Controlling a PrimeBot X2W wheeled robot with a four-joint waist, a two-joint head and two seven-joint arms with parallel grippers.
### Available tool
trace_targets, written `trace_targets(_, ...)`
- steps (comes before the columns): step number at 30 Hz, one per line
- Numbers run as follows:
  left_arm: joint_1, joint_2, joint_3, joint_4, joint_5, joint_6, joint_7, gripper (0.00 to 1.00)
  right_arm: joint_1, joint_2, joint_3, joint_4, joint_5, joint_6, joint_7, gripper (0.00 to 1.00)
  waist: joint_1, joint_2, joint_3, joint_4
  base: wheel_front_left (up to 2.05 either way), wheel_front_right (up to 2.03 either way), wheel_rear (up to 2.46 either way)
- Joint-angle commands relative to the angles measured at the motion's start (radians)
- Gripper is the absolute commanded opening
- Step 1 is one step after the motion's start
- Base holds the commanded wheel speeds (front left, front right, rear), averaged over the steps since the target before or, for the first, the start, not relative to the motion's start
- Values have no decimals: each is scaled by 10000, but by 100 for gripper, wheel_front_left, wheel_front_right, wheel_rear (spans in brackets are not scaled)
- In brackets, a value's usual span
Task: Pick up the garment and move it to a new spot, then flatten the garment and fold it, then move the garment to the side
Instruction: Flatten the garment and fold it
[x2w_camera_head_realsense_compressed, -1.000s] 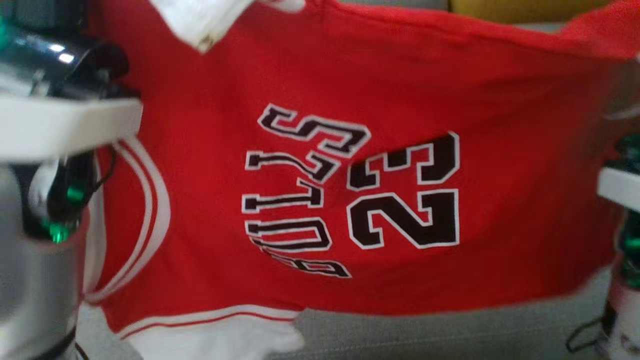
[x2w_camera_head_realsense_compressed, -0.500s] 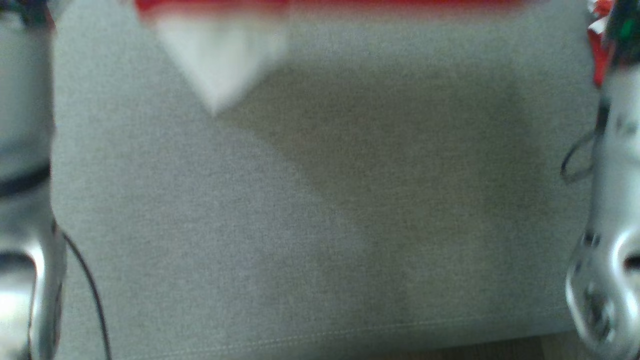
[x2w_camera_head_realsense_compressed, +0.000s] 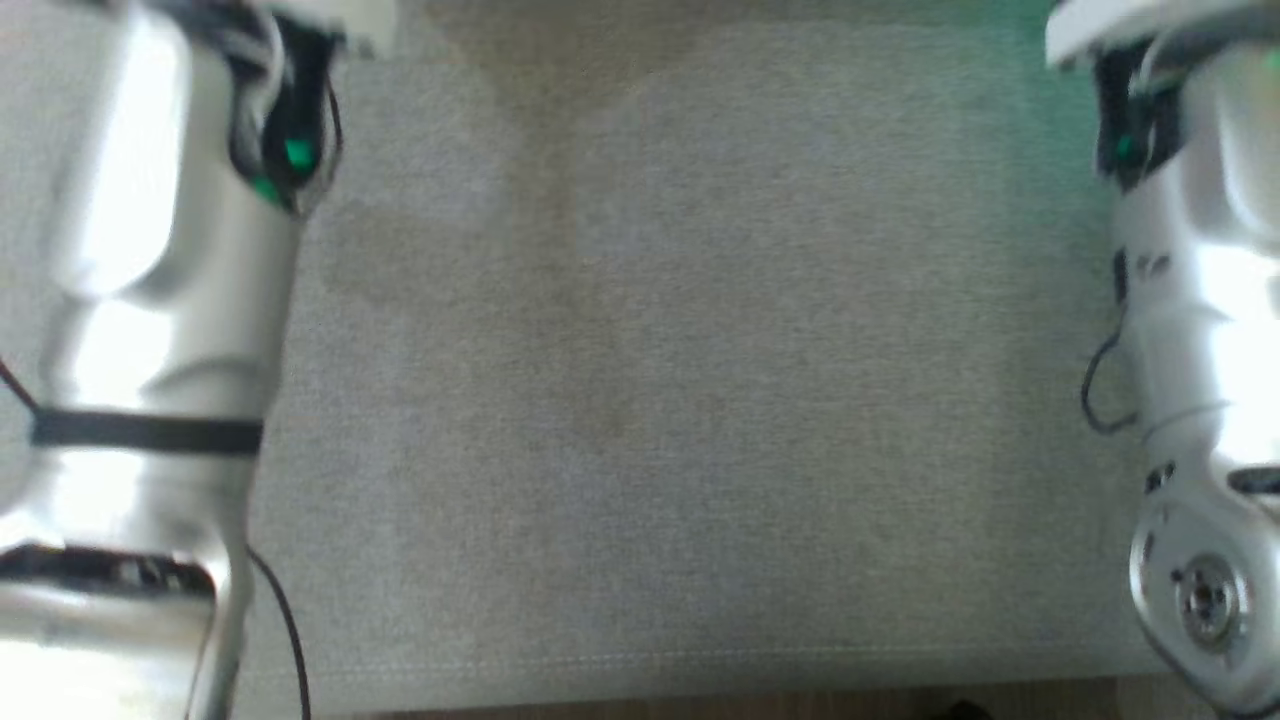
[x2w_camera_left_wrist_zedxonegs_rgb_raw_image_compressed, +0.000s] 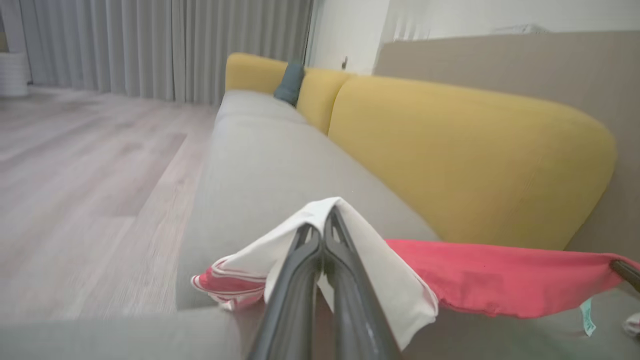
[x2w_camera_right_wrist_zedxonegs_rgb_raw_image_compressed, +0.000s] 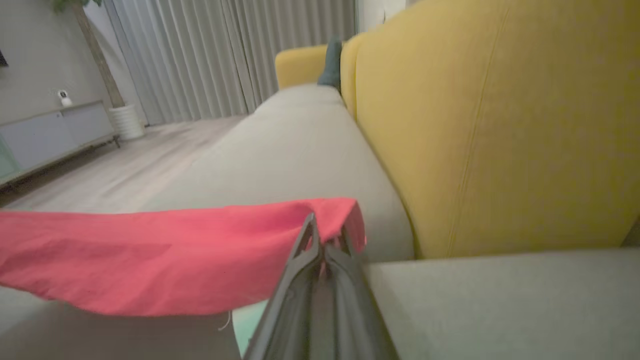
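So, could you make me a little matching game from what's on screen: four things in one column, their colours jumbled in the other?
Things:
1. garment
2. sofa backrest
3. sofa seat
4. small pillow

Colours:
a. yellow
b. dark teal
c. red and white
d. grey

Pairs: 1-c, 2-a, 3-d, 4-b
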Motion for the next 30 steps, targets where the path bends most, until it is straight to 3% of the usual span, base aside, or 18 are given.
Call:
trace_targets(1, -298, 319, 181, -382, -74, -39, -132, 0, 15, 171, 37, -280, -75, -9, -99, 0, -3, 1, 157, 150, 0, 0, 0)
trace_targets(7, 1138, 517, 244, -755, -527, -206, -352, 0, 831, 172, -59, -438, 370, -9, -106, 0, -3, 1, 103, 133, 0, 0, 0)
trace_targets(14, 3265, 837, 347, -2471, -922, -184, -412, 0, 2107, 173, 583, -1183, 1153, -9, -107, 0, -3, 1, -562, -86, 0, 0, 0)
trace_targets(23, 7316, 1083, 291, -5353, -1204, 497, -246, 0, 5303, 1, 1379, -2793, 2431, -9, -103, 0, -3, 1, -2112, -156, 0, 0, 0)
trace_targets(30, 10304, 1232, 206, -7339, -1419, 1229, 142, 0, 8207, -4, 1160, -4926, 3010, -9, 365, 0, -3, 1, -2997, -137, 0, 0, 0)
